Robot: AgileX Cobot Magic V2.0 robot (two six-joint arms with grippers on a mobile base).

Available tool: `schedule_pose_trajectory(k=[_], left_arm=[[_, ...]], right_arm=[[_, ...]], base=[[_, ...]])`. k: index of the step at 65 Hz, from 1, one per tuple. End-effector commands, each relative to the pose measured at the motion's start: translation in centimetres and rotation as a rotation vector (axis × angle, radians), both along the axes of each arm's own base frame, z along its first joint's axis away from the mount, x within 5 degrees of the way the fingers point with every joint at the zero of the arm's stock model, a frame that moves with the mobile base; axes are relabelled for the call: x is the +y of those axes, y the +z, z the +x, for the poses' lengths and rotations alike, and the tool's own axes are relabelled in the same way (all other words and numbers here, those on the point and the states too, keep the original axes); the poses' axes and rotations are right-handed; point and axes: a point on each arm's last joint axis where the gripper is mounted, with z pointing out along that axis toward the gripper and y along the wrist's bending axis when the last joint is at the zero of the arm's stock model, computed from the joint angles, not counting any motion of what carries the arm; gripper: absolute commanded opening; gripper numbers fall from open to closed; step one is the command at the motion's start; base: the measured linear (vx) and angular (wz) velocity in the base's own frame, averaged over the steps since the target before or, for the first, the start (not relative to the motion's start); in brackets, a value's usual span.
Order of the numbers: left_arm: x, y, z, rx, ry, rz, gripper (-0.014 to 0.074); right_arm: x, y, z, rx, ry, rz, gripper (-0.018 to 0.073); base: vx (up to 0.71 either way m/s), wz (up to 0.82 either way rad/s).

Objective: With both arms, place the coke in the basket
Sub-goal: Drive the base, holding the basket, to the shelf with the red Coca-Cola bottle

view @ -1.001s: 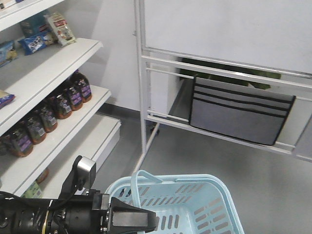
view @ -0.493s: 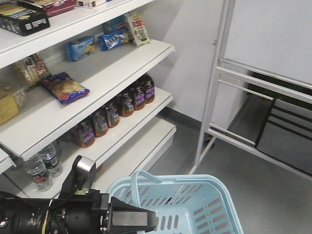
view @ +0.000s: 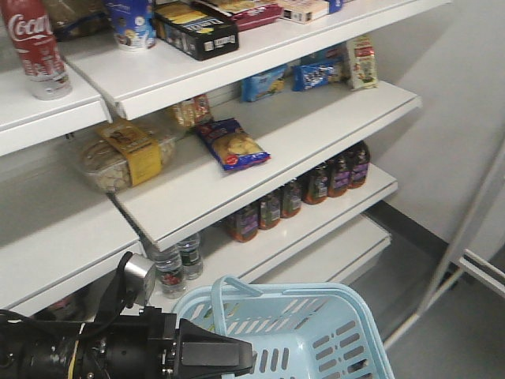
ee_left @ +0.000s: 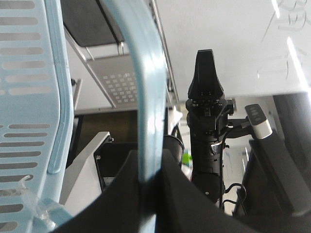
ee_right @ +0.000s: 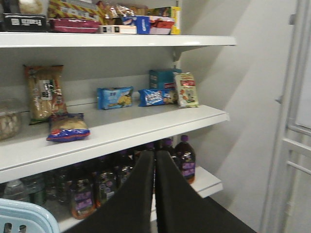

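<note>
The coke, a red can with white lettering, stands on an upper shelf at the far top left of the front view. Low in that view sits the light blue basket. My left gripper is at its left rim, shut on the basket's loop handle, which runs up between the jaws in the left wrist view. My right gripper is shut with nothing between its fingers and points at the shelf of dark bottles. The right arm also shows in the left wrist view, well apart from the basket.
White store shelves fill the left and middle, carrying snack bags, boxes, dark juice bottles and water bottles. A white metal frame stands at the right over grey floor.
The front view has swung left: the shelves slid right into the frame, the white frame moved to the right edge, and the coke came into sight. Basket and left gripper keep their place.
</note>
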Motion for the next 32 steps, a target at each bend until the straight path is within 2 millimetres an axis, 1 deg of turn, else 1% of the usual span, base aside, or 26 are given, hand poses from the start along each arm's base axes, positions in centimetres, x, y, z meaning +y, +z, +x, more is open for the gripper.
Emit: schedule_pose_trajectory(k=[1,20,32], left_arm=[[-0.20,3.20,-0.86,-0.033,-0.090,-0.258,-0.0008],[-0.20,3.20,-0.86,-0.033,-0.090,-0.258,-0.0008],[-0.20,3.20,-0.86,-0.033,-0.090,-0.258,-0.0008]], right_arm=[[0.04,0.21,-0.09,-0.070,0.003,-0.011,-0.0005],[0.04,0.21,-0.09,-0.070,0.003,-0.011,-0.0005],[0.04,0.21,-0.09,-0.070,0.003,-0.011,-0.0005]], base=[[0.11,0.57],[0.10,0.56],[0.08,0.48]])
